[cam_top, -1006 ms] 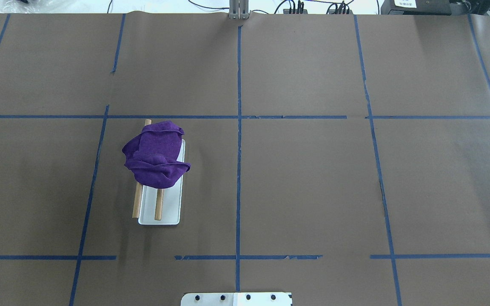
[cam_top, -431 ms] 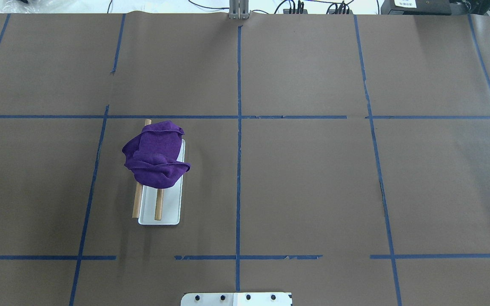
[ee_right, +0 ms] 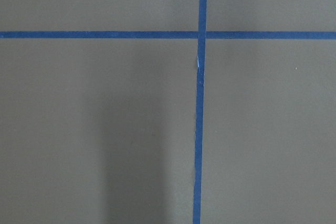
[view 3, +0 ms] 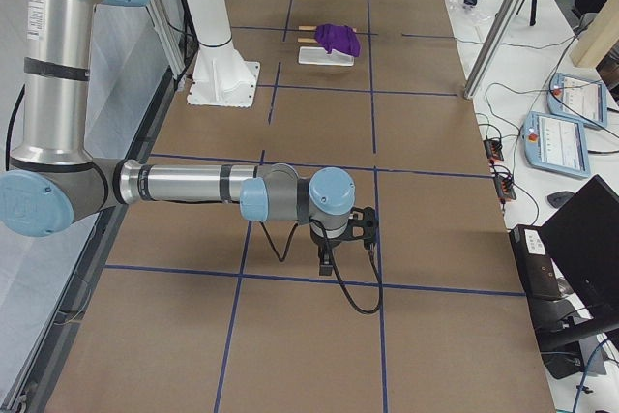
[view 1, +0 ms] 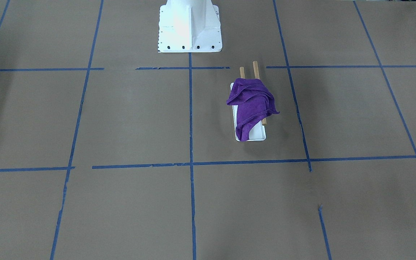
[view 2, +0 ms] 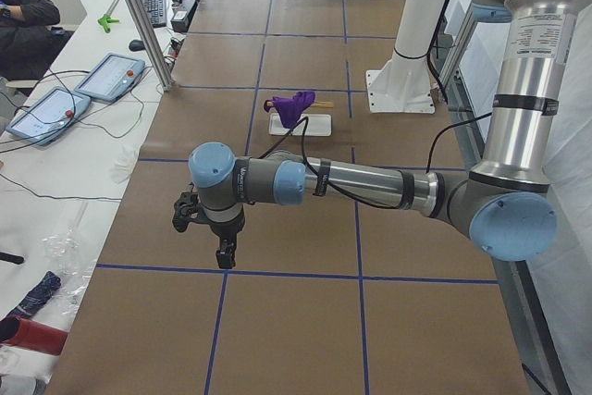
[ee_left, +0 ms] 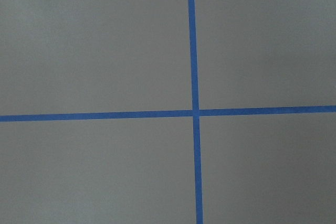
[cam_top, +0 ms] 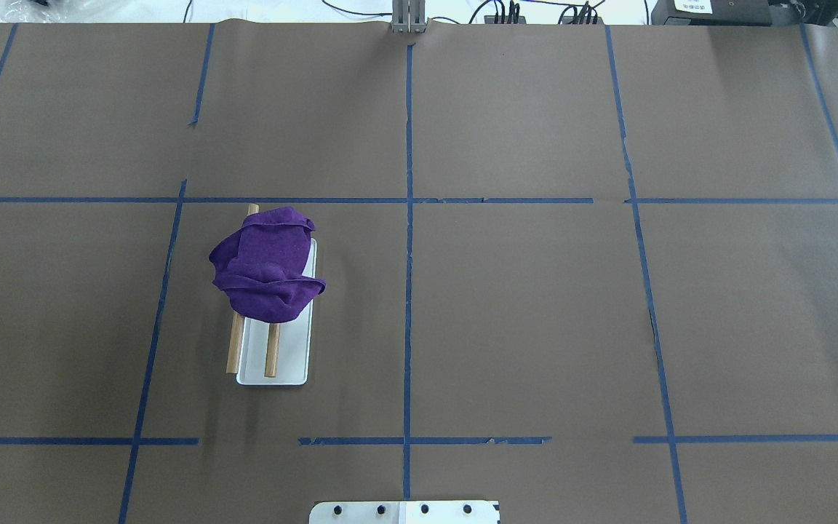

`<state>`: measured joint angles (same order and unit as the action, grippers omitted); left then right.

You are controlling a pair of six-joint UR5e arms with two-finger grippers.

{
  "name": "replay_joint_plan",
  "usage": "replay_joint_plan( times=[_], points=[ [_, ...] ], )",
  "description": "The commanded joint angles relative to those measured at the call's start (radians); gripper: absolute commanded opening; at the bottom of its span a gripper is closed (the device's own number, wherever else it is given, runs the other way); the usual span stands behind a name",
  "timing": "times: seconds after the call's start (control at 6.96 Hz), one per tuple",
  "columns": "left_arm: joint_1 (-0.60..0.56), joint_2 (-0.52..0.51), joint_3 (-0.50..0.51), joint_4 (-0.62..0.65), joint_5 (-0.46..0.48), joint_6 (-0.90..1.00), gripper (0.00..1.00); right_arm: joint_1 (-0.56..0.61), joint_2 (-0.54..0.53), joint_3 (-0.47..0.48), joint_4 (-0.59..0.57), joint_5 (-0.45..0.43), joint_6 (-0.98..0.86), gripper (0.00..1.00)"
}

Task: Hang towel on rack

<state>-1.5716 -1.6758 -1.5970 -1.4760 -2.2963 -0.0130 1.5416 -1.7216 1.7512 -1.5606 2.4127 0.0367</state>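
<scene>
A purple towel (cam_top: 266, 266) lies bunched over the far part of the rack's two wooden dowels (cam_top: 271, 351), above the rack's white base (cam_top: 294, 356). It also shows in the front-facing view (view 1: 251, 103), where one end hangs down to the base (view 1: 258, 135). My left gripper (view 2: 225, 253) hovers over the table's left end, far from the rack. My right gripper (view 3: 326, 263) hovers over the right end. Both show only in the side views, so I cannot tell whether they are open or shut. The wrist views show only brown paper and blue tape.
The white bolted robot pedestal (view 1: 190, 29) stands at the table's near middle edge. Blue tape lines (cam_top: 408, 218) grid the brown paper. A side table with tablets (view 2: 51, 110) and cables runs along the far edge, where a person (view 2: 23, 8) sits.
</scene>
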Motion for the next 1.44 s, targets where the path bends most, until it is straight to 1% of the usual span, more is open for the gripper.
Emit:
replay_joint_plan(
  times=[0.0,0.14,0.29,0.43,0.72,0.86,1.15,1.29],
  points=[
    [-0.004,0.005,0.012,0.016,0.0,0.005,1.0,0.0,0.002,-0.001,0.001,-0.006,-0.003,1.0],
    [-0.002,0.034,0.023,0.008,-0.003,0.005,1.0,0.0,0.002,-0.001,0.001,-0.006,-0.001,1.0],
    [-0.004,0.047,0.022,0.008,-0.041,0.005,1.0,0.0,0.002,-0.007,-0.001,-0.003,0.002,1.0],
    [-0.002,0.053,0.02,0.008,-0.06,0.005,1.0,0.0,0.001,-0.019,-0.001,-0.001,0.0,1.0],
    [-0.002,0.051,0.022,0.006,-0.06,0.004,1.0,0.015,0.017,-0.032,-0.006,-0.003,0.0,1.0],
    [-0.002,0.051,0.02,0.006,-0.06,0.004,1.0,0.015,0.046,-0.035,-0.012,-0.001,0.002,1.0],
    [-0.002,0.051,0.022,0.006,-0.06,0.004,1.0,0.017,0.089,-0.077,-0.012,0.003,0.005,1.0],
    [-0.002,0.05,0.022,0.006,-0.06,0.004,1.0,0.031,0.091,-0.081,-0.016,0.006,0.005,1.0]
  ],
)
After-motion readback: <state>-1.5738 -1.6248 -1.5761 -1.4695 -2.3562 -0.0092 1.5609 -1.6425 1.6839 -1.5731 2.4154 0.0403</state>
